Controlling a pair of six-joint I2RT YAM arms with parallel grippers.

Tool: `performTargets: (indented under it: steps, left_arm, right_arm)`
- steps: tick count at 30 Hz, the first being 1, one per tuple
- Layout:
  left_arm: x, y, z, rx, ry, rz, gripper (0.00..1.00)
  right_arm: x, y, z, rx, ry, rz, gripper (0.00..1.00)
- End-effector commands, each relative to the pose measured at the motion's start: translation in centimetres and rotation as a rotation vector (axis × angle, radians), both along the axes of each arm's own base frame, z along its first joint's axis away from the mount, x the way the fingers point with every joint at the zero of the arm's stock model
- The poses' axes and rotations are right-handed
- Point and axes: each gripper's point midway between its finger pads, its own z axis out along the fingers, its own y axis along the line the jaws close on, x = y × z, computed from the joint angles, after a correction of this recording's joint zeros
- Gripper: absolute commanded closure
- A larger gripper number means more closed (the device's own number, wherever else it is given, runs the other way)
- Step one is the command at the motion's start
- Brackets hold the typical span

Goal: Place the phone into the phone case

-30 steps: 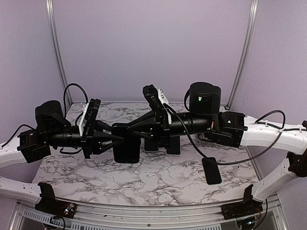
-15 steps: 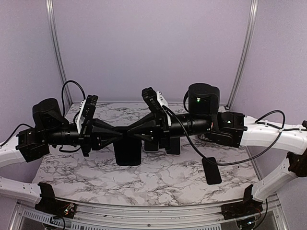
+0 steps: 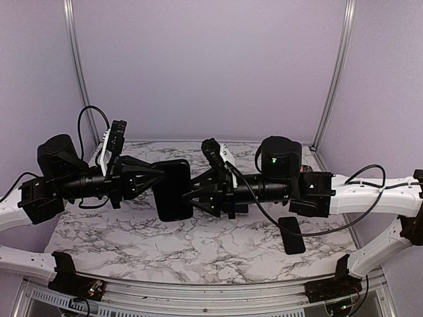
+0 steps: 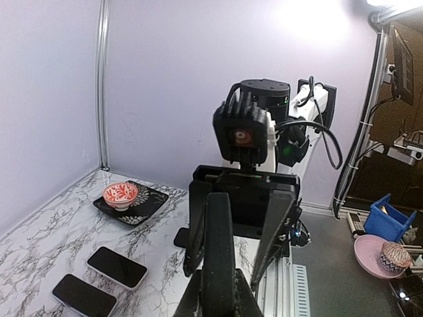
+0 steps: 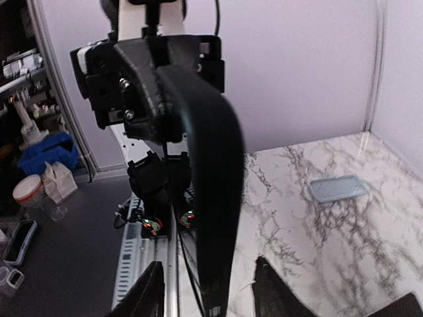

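Left pincer [image 3: 160, 185] clamps the black phone case [image 3: 174, 193] by one long edge; it looks light, rubbery, bowing, so pinch the stiffer rim; right pincer [image 3: 190, 196] gapes astride it

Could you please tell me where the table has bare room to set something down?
The widest bare stretch of the table runs along its near edge, from the near-left corner across to the black phone lying at the right. The middle is crowded: the left gripper holds a black device there with the right gripper open around it.
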Motion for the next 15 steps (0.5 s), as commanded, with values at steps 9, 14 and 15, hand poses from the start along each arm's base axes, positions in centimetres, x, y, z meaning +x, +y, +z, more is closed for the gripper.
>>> performTargets:
  steps: [9, 14, 15]
  left_arm:
    - [0.6, 0.3, 2.6, -0.120, 0.031, 0.037, 1.00]
    - [4.8, 2.1, -0.1, -0.066, 0.084, 0.305, 0.54]
    - [6.4, 3.2, -1.0, -0.041, 0.108, 0.422, 0.42]
  right_arm:
    - [-0.6, 1.0, 2.2, 0.084, 0.027, 0.062, 1.00]
    - [1.5, 0.1, 1.6, 0.061, 0.108, -0.038, 1.00]
    - [2.4, -0.3, 1.0, 0.042, 0.151, -0.070, 1.00]
